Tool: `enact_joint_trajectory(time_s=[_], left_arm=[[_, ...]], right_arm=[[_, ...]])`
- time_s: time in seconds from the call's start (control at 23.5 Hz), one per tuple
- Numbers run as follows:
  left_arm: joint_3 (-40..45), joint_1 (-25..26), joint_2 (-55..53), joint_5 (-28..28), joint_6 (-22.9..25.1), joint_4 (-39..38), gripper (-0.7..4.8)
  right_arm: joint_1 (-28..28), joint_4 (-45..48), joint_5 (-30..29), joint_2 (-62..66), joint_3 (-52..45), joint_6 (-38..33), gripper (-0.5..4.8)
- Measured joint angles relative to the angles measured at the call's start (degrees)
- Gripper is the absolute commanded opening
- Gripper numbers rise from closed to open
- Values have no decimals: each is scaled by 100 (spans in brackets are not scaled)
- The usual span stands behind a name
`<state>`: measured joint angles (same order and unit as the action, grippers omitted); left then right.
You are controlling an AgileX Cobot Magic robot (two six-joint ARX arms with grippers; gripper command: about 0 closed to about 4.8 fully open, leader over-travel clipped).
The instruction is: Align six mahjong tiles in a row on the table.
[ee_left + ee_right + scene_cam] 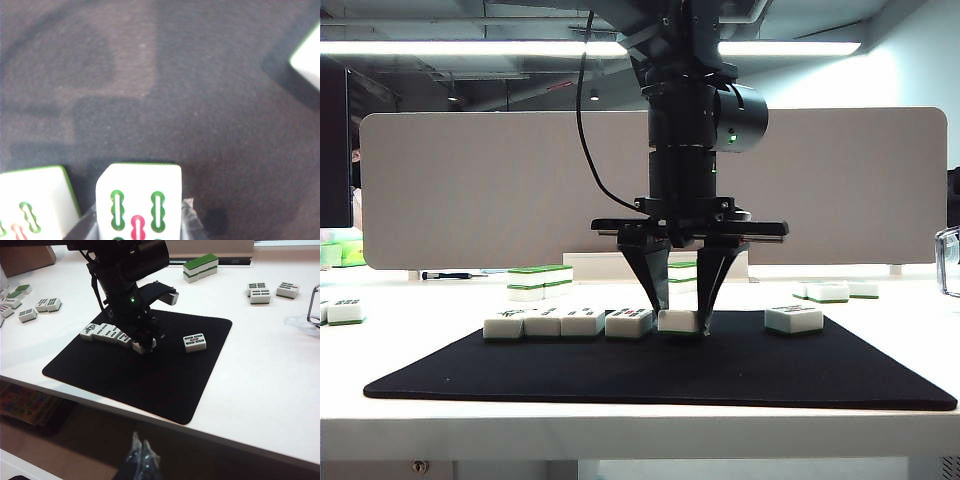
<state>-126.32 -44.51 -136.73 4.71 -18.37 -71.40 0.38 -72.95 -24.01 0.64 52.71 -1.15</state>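
Note:
On the black mat [620,375] several white mahjong tiles [565,322] lie face up in a row. My left gripper [681,318] points straight down at the right end of that row. It is shut on one more mahjong tile [677,321], which rests on the mat. In the left wrist view this tile [140,200] sits between the fingers [187,217], beside its neighbour [30,200]. A lone tile [793,319] lies apart on the mat's right. My right gripper [140,449] is shut on nothing, raised in front of the table [260,390].
Loose tiles lie off the mat: a green-topped stack [540,280] at the back left, a few [830,292] at the back right, and several [345,311] at the far left. The grey divider panel [470,190] closes the back. A clear object [948,260] stands at the right edge.

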Motion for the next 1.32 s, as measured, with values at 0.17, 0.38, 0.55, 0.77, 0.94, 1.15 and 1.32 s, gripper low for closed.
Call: enact_joint_trajectory(time_s=[0.17,0.38,0.55,0.77,0.94,1.15,1.32], left_arm=[[-2,4,0,0,-164,26,322],[2,7,120,7,-4,197,322],[-37,-61,452,-164,1021,1174,321],[-11,-382,293,-385,1904,1899,318],[-13,-396,122,-361,1991,2162,318],[-11,-428,-87,-361,2186,2240,317],[-9,-431,-175,-361,2267,2385,287]], right_arm=[[0,0,0,0,0,0,-1],[0,0,0,0,0,0,-1],[0,0,0,0,0,0,-1],[0,2,0,0,0,0,-1],[0,0,-2,0,0,0,-1],[0,0,0,0,0,0,-1],[2,0,0,0,0,0,-1]])
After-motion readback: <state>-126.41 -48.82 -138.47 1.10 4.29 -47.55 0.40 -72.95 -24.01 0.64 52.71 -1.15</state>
